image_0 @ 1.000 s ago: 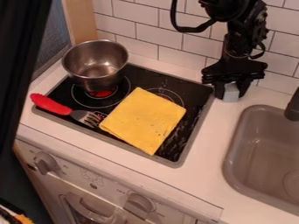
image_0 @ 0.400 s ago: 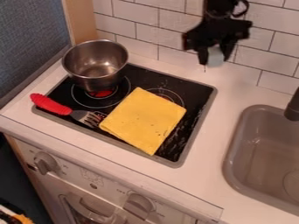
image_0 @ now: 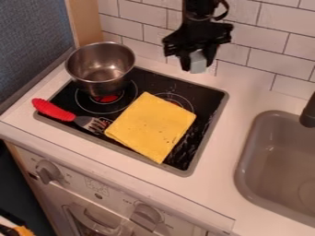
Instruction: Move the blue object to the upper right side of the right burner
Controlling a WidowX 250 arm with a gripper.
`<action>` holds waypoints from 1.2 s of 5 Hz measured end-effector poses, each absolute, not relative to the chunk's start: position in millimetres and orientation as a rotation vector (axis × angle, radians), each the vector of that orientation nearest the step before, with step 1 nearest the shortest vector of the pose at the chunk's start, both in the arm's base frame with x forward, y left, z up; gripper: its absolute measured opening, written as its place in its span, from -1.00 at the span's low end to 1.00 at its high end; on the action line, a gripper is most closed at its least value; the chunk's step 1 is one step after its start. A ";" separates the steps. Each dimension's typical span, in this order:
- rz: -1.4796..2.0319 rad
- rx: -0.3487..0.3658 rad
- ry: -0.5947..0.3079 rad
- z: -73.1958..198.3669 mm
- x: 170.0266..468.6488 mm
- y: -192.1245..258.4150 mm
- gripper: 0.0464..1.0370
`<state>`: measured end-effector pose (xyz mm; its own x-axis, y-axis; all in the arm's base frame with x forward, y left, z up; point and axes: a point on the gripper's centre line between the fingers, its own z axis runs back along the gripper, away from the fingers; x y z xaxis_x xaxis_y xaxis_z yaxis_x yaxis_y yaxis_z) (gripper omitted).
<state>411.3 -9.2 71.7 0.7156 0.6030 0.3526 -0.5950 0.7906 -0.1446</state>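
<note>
The carry looks nearly done: the hand (image_0: 198,61) pinches the pale blue object (image_0: 197,67) above the stove's (image_0: 208,95) back edge. Next—likely—comes lowering it upper right of the right burner (image_0: 182,98), then letting go.

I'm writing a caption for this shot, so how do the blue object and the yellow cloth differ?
The pale blue block is held in the tool, while the yellow cloth lies flat on the cooktop. The block is small; the cloth is far larger. The block is chunky, the cloth thin. Both look roughly four-sided.
</note>
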 end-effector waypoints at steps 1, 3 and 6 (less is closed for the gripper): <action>0.632 0.018 -0.371 51.9 410.2 -4.4 -0.07; 0.641 -0.003 -0.316 33.8 407.1 -1.2 -0.07; 0.726 0.018 -0.235 18.5 394.8 14.3 0.95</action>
